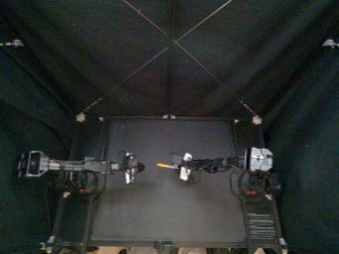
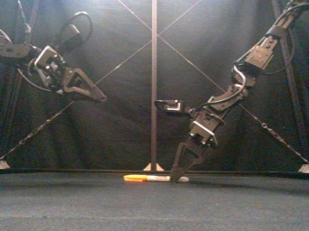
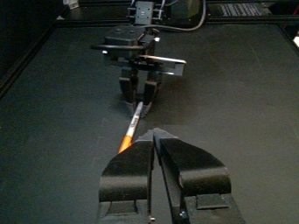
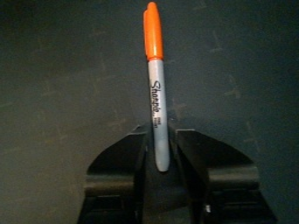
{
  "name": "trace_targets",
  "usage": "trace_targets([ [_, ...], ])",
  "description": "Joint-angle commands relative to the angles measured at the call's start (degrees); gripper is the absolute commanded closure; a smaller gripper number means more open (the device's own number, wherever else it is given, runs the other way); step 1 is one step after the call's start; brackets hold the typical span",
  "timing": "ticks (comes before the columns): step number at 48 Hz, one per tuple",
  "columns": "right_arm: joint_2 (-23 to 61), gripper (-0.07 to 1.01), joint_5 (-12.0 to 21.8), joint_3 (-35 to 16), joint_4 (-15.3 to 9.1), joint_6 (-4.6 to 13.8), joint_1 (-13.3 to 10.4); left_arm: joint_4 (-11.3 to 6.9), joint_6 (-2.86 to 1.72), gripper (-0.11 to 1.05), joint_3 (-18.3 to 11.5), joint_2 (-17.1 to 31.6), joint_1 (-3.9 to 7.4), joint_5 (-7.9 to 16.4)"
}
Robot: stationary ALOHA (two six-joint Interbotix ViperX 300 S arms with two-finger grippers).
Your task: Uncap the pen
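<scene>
A marker pen (image 2: pixel 147 179) with a grey barrel and an orange cap (image 4: pixel 151 31) lies on the table near its middle. My right gripper (image 4: pixel 160 140) reaches down to the table and is shut on the barrel end, with the cap pointing away from it toward the left arm. The top view shows the pen (image 1: pixel 169 166) between the two grippers. My left gripper (image 3: pixel 156 136) hangs above the table to the left of the cap, jaws together with nothing in them. In the left wrist view the pen (image 3: pixel 132 129) runs from just past my jaws to the right gripper (image 3: pixel 140 92).
The black table (image 1: pixel 166 213) holds nothing else. Black curtains close the back and sides. The left arm (image 2: pixel 54 72) is raised high at the left in the front view.
</scene>
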Motion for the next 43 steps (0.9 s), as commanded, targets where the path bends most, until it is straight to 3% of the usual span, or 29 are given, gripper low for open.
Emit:
trace_targets([
  [1,-1.49,0.38,0.09,-0.35,0.18,-0.09,-0.09,0.00,-0.09,0.44,-1.76,-0.09,0.18,-0.53],
  [9,-4.13,0.40,0.00,-1.14,-0.44,-0.18,0.79,-0.70,-0.09,0.36,-2.29,-0.09,0.18,-0.53],
  [20,-10.37,0.40,0.09,-3.43,-1.93,-0.26,2.90,-1.67,-0.09,0.13,-2.99,-0.09,0.18,-0.53],
  [30,-13.45,0.40,0.00,-5.10,-3.16,-0.26,3.96,-2.37,-0.35,0.00,-3.16,-0.09,0.26,-0.53],
  [39,-13.62,0.40,-0.35,-6.24,-4.04,-0.44,5.54,-4.83,-0.44,-0.01,-3.25,-0.09,0.79,-0.53],
  [43,-13.62,0.40,-0.44,-6.86,-4.66,-0.53,6.42,-7.21,-0.70,-0.01,-3.25,-0.09,1.14,-0.53],
])
